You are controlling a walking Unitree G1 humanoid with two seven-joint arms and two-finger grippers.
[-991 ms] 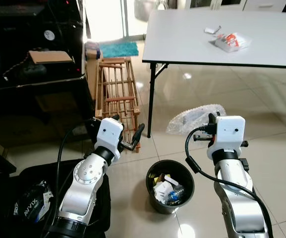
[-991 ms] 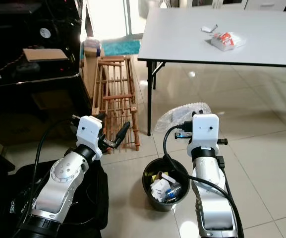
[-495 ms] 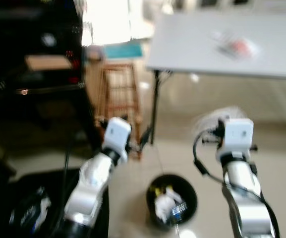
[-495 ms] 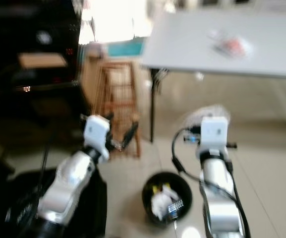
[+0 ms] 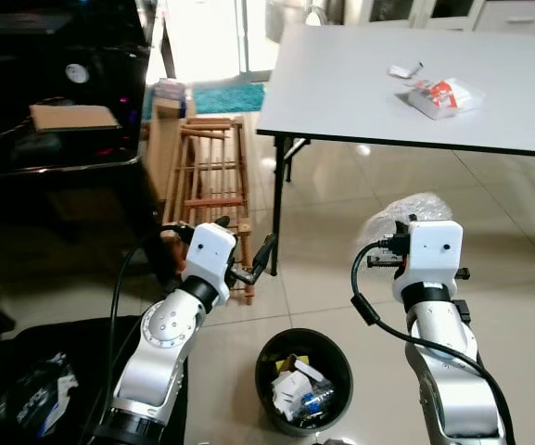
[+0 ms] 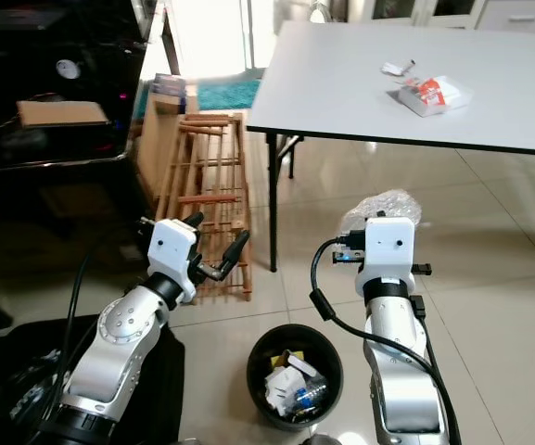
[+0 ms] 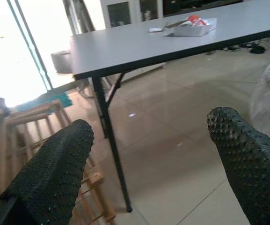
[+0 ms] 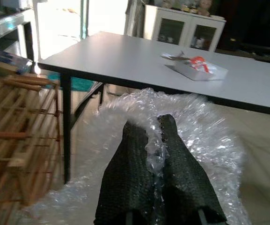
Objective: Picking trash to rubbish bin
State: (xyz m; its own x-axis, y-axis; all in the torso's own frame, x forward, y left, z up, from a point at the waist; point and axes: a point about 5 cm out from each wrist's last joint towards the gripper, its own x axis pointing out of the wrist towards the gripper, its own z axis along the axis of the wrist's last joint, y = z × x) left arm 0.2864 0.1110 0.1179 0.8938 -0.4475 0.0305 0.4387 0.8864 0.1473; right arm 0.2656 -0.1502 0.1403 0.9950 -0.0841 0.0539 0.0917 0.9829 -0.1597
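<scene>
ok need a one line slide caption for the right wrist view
Right gripper pinching a sheet of bubble wrap, with a packet lying on the grey table beyond.

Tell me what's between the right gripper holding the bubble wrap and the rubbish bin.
In the left eye view, bare tiled floor lies between the right gripper, shut on the bubble wrap, and the rubbish bin.

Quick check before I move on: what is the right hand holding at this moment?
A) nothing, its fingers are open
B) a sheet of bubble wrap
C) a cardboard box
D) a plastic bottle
B: the right hand has its black fingers shut on clear bubble wrap, which billows around them in the right wrist view and shows past that arm, above the floor, in the head views.
</scene>
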